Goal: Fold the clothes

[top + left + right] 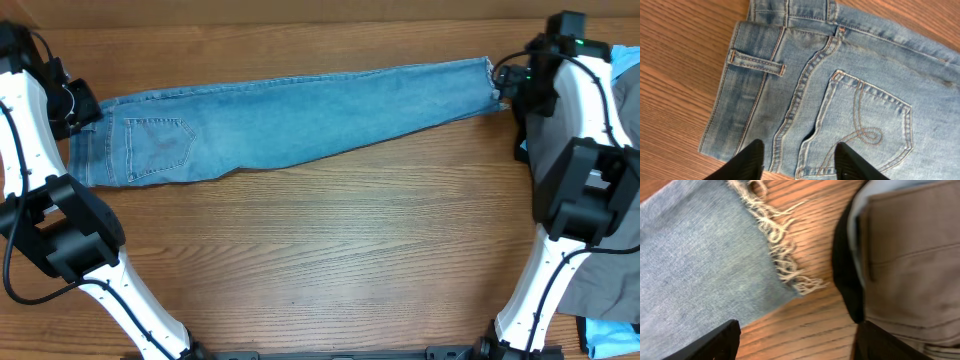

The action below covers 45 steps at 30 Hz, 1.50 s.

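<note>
One pair of jeans (290,115) along the table's (330,230) far edge, one grey trousers (910,265) at its right edge. Left pincer (800,146) and right pincer (797,326) are apart, empty.

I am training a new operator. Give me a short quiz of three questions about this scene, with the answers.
1. True or false: the jeans lie stretched out on the table.
2. What lies below the left claw? A) frayed hem B) back pocket C) a shirt
3. Near the frayed hem, is the right claw open or shut?
Key: 1 true; 2 B; 3 open.
</note>
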{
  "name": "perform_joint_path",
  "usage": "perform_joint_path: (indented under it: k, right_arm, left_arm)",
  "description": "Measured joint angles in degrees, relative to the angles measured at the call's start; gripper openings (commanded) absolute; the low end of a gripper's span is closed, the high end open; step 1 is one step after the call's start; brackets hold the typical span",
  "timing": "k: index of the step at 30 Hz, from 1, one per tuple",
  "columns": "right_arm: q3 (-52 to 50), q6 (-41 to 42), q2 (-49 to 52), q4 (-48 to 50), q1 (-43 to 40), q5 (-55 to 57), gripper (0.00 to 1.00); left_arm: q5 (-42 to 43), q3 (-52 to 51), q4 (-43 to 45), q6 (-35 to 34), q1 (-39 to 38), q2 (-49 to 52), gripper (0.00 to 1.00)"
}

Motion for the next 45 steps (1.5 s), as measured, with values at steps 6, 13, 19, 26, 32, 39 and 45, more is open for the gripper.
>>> perform_joint_path:
  k: [6,13,19,26,32,39,45]
  right_arm:
    - [0.0,0.0,0.0,0.2,-1.6,-7.3,0.78]
    - [0.0,0.0,1.9,2.0,-1.3,-10.1,0.78]
    - [0.0,0.0,5.2,3.6,-0.9,-10.6,0.78]
    - [0.2,0.2,6.5,6.8,-0.8,-12.8,0.76]
    - [0.5,1.8,8.2,10.5,0.8,-18.8,0.2]
    - [0.5,2.6,8.7,9.5,1.3,-19.8,0.04]
    - [0.5,1.2,6.0,1.5,-0.2,-17.7,0.04]
  left_arm:
    - [-0.2,0.0,-0.2,0.0,0.0,0.0,1.0]
    - [-0.4,0.0,-0.3,0.3,0.0,0.0,1.0]
    - [-0.7,0.0,-0.3,0.3,0.0,0.0,1.0]
    - [-1.1,0.0,-0.2,0.3,0.0,0.0,1.0]
    - [-1.1,0.0,1.2,0.3,0.0,0.0,1.0]
    - [-1.1,0.0,1.9,0.3,0.0,0.0,1.0]
    - [-1.0,0.0,2.3,0.3,0.7,0.0,1.0]
